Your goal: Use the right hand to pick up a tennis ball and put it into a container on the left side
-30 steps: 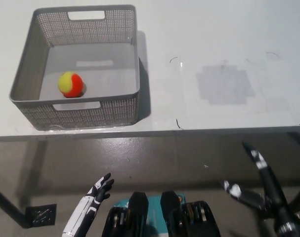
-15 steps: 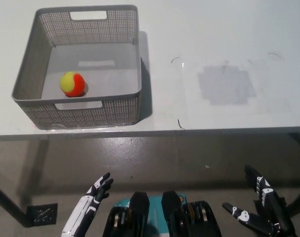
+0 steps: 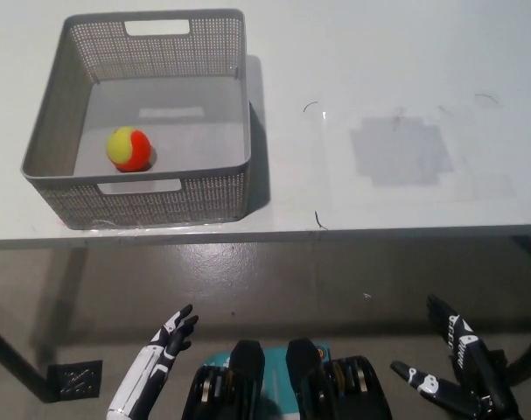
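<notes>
Tennis ball (image 3: 129, 149), yellow and orange, lies inside the grey mesh container (image 3: 214, 194) on the left part of the white table (image 3: 379, 70), near the container's front wall. Well below the table edge, the black right hand (image 3: 457, 372) hangs at the lower right with fingers spread and holding nothing. The white left hand (image 3: 164, 346) rests at the lower left, fingers apart and likewise empty.

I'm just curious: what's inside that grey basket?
One yellow and orange ball lies on the floor of the basket, toward its front left. Nothing else shows on the visible floor; the front wall hides a strip of it.
</notes>
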Robot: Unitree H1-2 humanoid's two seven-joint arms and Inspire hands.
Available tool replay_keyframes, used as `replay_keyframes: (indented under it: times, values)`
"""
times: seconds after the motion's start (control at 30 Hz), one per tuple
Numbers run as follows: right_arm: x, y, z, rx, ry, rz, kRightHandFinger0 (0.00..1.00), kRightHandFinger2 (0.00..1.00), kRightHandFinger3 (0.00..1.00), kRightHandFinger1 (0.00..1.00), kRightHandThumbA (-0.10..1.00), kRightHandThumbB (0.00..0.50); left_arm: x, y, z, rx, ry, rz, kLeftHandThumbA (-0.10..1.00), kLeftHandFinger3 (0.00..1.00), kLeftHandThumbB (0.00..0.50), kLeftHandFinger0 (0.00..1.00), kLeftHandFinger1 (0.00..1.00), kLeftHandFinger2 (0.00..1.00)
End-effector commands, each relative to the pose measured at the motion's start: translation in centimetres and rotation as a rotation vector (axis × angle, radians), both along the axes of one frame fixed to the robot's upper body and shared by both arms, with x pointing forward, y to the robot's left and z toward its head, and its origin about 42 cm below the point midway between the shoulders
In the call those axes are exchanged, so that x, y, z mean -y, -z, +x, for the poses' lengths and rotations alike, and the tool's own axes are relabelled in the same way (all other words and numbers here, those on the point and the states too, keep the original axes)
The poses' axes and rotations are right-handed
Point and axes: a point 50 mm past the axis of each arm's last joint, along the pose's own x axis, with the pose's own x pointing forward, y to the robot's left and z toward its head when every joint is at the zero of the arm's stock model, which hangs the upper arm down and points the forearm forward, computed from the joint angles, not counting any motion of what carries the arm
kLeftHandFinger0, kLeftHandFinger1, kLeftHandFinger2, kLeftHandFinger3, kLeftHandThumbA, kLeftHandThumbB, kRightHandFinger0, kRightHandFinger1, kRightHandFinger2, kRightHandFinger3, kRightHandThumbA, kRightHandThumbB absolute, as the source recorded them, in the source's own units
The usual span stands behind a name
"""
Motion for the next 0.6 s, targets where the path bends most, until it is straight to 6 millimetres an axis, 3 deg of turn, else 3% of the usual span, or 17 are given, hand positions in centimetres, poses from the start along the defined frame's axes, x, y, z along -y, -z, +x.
replay_keyframes:
  times: [0.0,0.3,0.57]
  values:
    - [0.23,-1.23,1.03,0.072,-0.018,0.013,1.00,1.00,1.00,1.00,1.00,0.315,-0.48,-0.91,0.60,0.061,-0.004,0.009,1.00,1.00,0.109,1.00,1.00,1.00]
    - [0.26,-1.18,1.09,0.066,-0.019,0.010,1.00,1.00,1.00,1.00,1.00,0.312,-0.52,-0.86,0.49,0.064,-0.007,0.011,1.00,1.00,0.086,1.00,1.00,1.00]
    - [0.18,-1.16,1.17,0.058,-0.024,0.014,1.00,1.00,1.00,1.00,1.00,0.311,-0.48,-0.85,0.56,0.054,-0.015,0.014,1.00,1.00,0.097,1.00,1.00,1.00]
